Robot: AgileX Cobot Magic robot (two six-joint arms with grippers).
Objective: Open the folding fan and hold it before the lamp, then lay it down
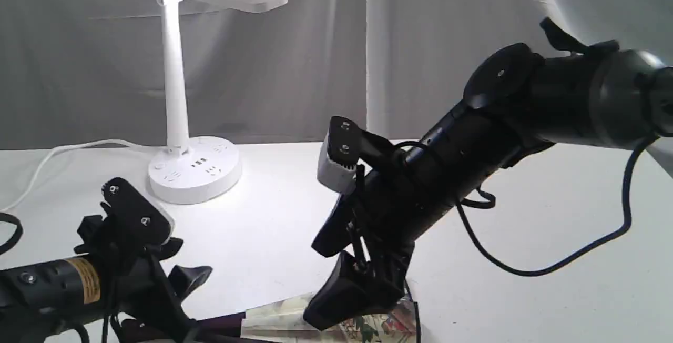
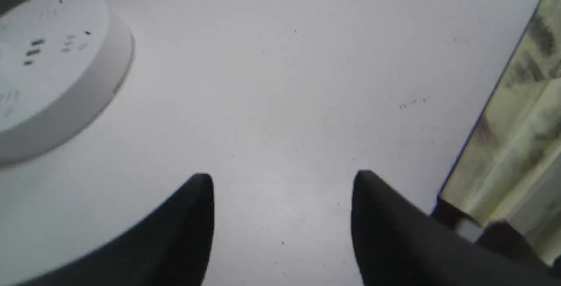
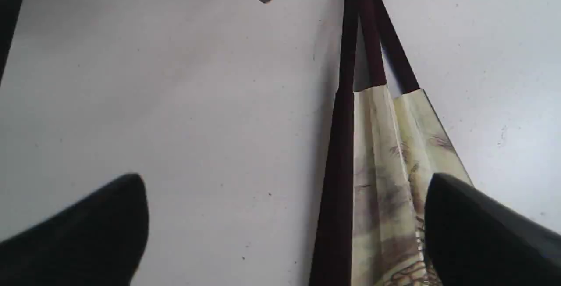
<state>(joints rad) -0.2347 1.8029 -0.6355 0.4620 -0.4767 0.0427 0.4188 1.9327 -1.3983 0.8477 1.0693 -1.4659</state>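
The folding fan (image 3: 385, 154) lies flat on the white table (image 1: 526, 201) at the near side of the scene. It is almost shut, with only a narrow wedge of painted leaf showing beside the dark guard. Its ribs run left towards the left gripper (image 2: 284, 180).

That claw is released and holds nothing. It hangs over bare table with the fan's edge just beside one finger. The right gripper (image 3: 285, 189) is also released, its jaws spread wide above the leaf end. One finger overlaps the paper in the right wrist view. Whether it touches the paper cannot be told.

The nearest risk is the paper. If the right claw comes down on the fan, a finger could land on the pleats rather than the guard, and could crease or tear them. The table looks smooth, so a one-sided push would likely slide the fan or turn it instead of spreading it. The left claw would need a firm hold near the pivot first.

Farther back, the right arm's black cable (image 1: 552, 264) loops low over the table and could catch a raised fan.

At the far left stands the lamp (image 1: 176, 69), lit, on a slim post. A spread fan swung too close could knock its head or tip it over.
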